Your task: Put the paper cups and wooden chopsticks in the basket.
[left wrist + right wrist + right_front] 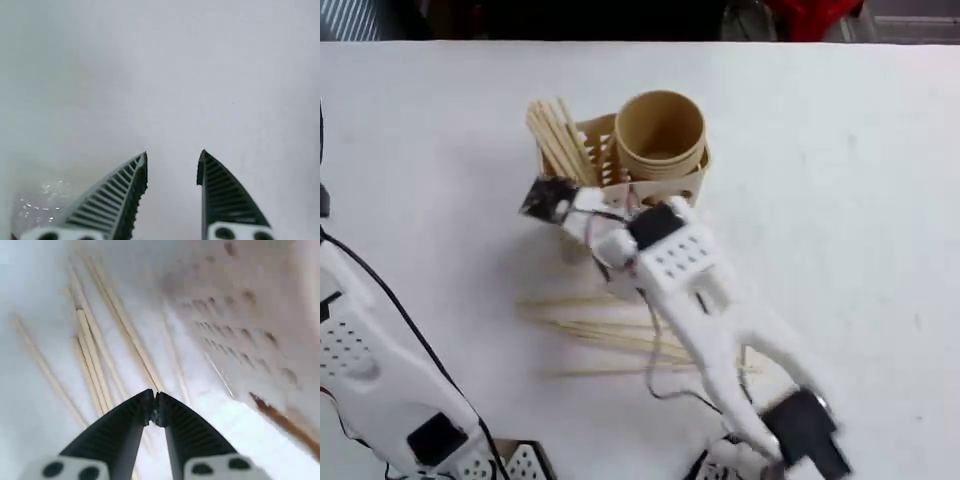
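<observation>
**Partly filled basket, with more chopsticks loose on the table**

A white table [840,150] is seen from above. The right fingers [545,200] are pressed together tip to tip, with nothing visible between them. They hang just beside the basket [670,188]. The right wrist view shows its perforated wall [235,335] close alongside the closed right fingers [155,410].

Stacked paper cups [660,135] stand inside the basket, on the side away from the right fingers. A bundle of upright chopsticks [558,140] leans in the basket's nearer part, just beyond the fingertips.

Loose chopsticks [610,335] lie scattered flat on the table behind the right fingers, under the arm. The right wrist view shows loose chopsticks [95,355] fanned out below the tips.

The left fingers [135,175] are partly open and hold nothing. Bare table lies beneath them.
</observation>
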Motion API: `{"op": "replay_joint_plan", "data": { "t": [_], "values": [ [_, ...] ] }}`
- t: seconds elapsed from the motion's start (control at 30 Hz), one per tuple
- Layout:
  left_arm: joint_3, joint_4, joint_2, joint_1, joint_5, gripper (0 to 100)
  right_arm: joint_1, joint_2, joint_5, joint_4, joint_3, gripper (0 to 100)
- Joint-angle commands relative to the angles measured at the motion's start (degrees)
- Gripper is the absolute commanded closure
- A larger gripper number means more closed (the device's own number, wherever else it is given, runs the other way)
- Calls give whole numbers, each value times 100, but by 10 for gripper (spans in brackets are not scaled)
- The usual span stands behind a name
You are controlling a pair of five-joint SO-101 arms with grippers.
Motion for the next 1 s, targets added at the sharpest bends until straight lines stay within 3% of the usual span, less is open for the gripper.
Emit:
{"op": "replay_joint_plan", "data": {
  "t": [0.0,0.13,0.27,0.47,0.57,0.8,0.97],
  "values": [
    [255,88,-1376,171,-193,827,637,-2105,-167,312,589,982],
    [1582,88,-2826,523,-273,827,1851,-3398,-158,769,1424,982],
    [3824,70,-4673,1244,-932,828,3152,-3987,-158,875,2347,981],
    [7288,70,-7767,2668,-2268,884,4488,-4479,-62,321,3815,981],
    [8615,70,-8971,3424,-2462,929,5007,-4629,448,-40,4396,981],
    [10084,-193,-9042,5525,-2295,898,5657,-4673,677,-1024,5688,981],
    [10611,-1890,-8426,6651,-1099,898,5710,-4690,677,-1745,6426,981]
  ]
}}
